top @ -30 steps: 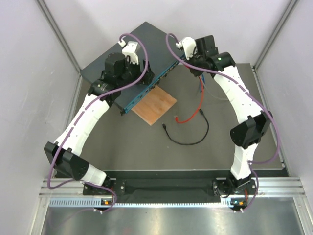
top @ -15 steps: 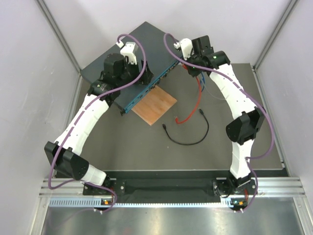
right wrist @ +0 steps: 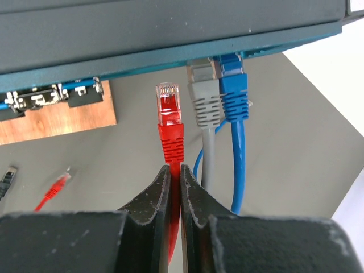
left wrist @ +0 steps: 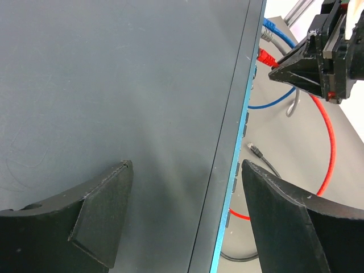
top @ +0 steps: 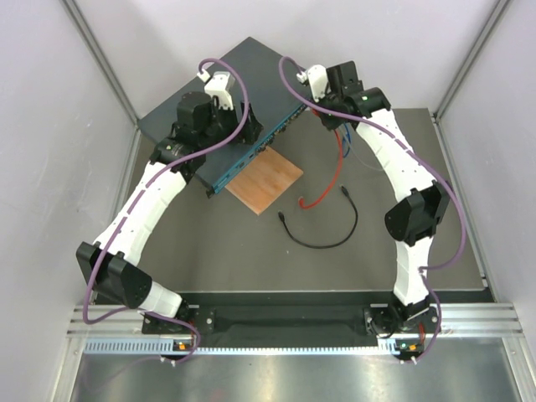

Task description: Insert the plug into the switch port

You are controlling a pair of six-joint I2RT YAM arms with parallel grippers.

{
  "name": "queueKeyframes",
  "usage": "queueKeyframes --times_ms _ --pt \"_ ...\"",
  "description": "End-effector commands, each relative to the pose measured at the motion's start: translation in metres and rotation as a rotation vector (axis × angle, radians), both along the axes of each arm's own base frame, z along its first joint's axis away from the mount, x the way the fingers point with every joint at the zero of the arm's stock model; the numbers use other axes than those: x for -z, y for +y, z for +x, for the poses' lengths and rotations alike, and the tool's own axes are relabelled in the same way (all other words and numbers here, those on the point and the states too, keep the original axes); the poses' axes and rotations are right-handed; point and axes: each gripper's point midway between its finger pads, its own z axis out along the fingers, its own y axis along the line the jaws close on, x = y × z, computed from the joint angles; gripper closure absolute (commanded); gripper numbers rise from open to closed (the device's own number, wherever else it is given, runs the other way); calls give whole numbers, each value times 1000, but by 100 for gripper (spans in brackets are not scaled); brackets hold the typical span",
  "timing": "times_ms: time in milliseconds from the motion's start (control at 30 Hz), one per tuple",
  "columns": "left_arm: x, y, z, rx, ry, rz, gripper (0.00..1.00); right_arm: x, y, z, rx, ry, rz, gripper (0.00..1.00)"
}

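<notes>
Red cable (top: 337,172) is pinched in the closed right gripper (right wrist: 175,170) just behind the plug (right wrist: 169,102), whose tip stands short of the switch (right wrist: 170,28) and its teal edge, where any tilt could jam it against the grey plug (right wrist: 206,91) close beside, room lying only leftward, while the left gripper (left wrist: 185,170) hangs spread open over the switch top.

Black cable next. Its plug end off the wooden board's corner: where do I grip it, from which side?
Take the black plug by its body, just behind the tip, coming straight down, fingers closing across its sides. It lies flat on the table, apart from the wooden board, its cable trailing off rightward, so above looks freest.
</notes>
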Motion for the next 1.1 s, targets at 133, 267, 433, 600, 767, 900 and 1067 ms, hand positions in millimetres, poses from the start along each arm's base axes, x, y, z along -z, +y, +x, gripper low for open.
queueKeyframes --times_ms 133,267,433,600,767,900,1067 --pt "-3 3 -4 1 -1 -32 18 -41 11 12 1 -120 83 100" --pt "-1 2 -4 2 6 -35 18 -45 13 10 -9 -123 94 100" --pt "0 2 -4 4 9 -40 18 -48 14 12 -6 -140 95 100" --pt "1 3 -4 0 11 -40 18 -49 15 12 -12 -139 100 100" --pt "1 2 -4 3 14 -48 18 -47 18 12 -20 -135 97 100" --pt "0 3 -4 3 11 -49 18 -46 20 12 -26 -135 98 100" --pt "3 3 -4 4 18 -49 18 -43 33 7 -65 -121 109 100"
